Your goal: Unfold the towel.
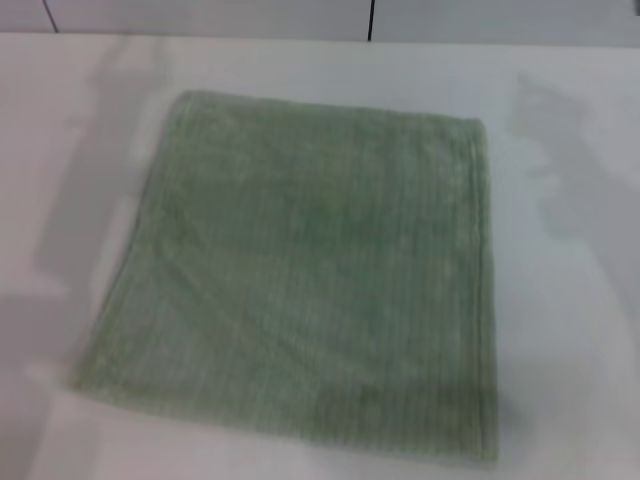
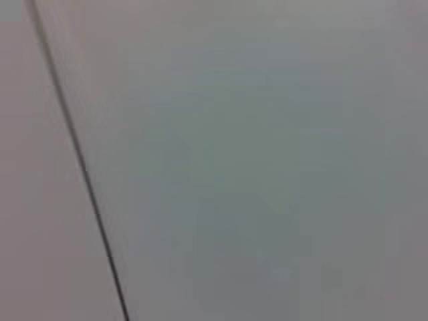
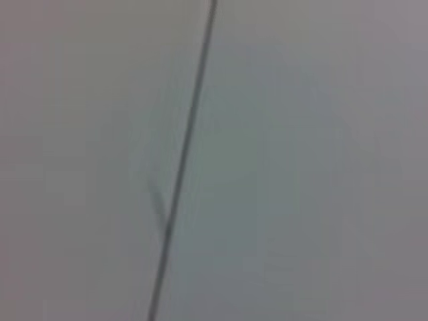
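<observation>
Sage-green terry, the towel [image 1: 310,280] lies flat on the white table [image 1: 570,300], filling the middle of the head view from upper left to lower right. I judge it probably still folded, since the right-hand edge looks doubled, though I can't be sure. Neither gripper shows in any view; both wrist cameras face bare pale surfaces, so I cannot tell how the jaws stand.

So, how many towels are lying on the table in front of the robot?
1. The green towel lies flat in the middle of the white table. Neither wrist view shows any cloth. Its own layers could cover something, but nothing suggests it.
</observation>
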`<move>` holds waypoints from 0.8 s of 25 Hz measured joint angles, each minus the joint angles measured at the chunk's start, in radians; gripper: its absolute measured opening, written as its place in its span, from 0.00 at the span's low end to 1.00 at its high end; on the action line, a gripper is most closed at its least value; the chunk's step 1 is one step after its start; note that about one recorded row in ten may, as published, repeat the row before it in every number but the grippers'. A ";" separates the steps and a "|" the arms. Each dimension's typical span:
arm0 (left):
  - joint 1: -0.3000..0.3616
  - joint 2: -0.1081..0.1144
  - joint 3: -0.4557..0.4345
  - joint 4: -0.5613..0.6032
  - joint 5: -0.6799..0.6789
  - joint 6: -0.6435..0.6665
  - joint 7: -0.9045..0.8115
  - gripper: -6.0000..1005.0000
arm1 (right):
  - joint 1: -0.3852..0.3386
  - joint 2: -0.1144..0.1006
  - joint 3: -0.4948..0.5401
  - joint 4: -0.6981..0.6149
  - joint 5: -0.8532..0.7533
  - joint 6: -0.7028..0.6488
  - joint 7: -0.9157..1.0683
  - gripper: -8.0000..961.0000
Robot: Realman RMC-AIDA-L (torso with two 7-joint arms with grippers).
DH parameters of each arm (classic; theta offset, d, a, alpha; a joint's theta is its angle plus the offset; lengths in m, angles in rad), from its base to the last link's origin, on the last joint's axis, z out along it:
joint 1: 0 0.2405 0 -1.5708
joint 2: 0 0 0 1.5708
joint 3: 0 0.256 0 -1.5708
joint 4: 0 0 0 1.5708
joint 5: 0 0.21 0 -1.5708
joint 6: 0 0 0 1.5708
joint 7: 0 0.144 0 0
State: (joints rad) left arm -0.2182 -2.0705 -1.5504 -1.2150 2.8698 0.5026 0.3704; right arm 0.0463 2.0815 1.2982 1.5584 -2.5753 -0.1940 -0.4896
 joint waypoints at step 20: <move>-0.173 -0.001 0.062 0.874 -0.114 0.636 -0.265 0.63 | 0.237 -0.002 -0.276 -1.061 0.259 -1.296 0.281 0.23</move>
State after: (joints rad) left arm -0.3914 -2.0711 -1.4885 -0.3411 2.7558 1.1387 0.1054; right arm 0.2828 2.0794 1.0219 0.4976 -2.3158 -1.4902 -0.2088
